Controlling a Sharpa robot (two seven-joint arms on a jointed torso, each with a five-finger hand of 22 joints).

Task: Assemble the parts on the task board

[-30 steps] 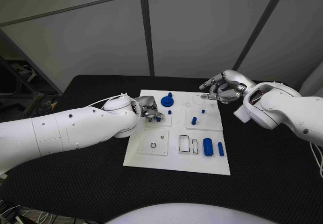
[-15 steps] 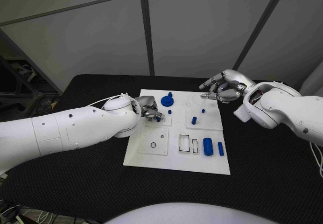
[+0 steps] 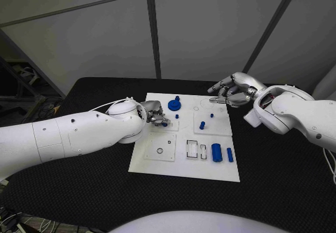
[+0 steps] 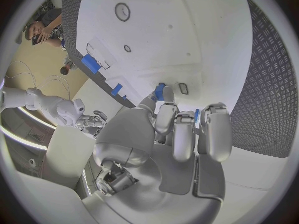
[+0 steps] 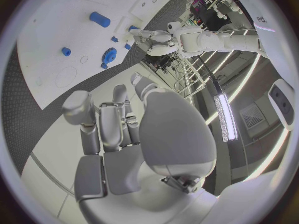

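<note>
Left hand [image 3: 155, 116] sits over the board's [image 3: 183, 165] left edge, fingers [image 4: 184, 134] curled around a small blue part [image 4: 160, 91] held at the tips. Board lies mid-bench [image 3: 84, 184], white. On it: blue gear [image 3: 174, 105] near the far edge, just right of the left hand; small pegs [image 3: 201, 125] mid-board; a cylinder [image 3: 216, 152] and a slimmer pin [image 3: 229, 155] side by side near the front right. Right hand [image 3: 231, 93] hovers over the board's far right corner, fingers [image 5: 99, 124] lightly curled, nothing held.
</note>
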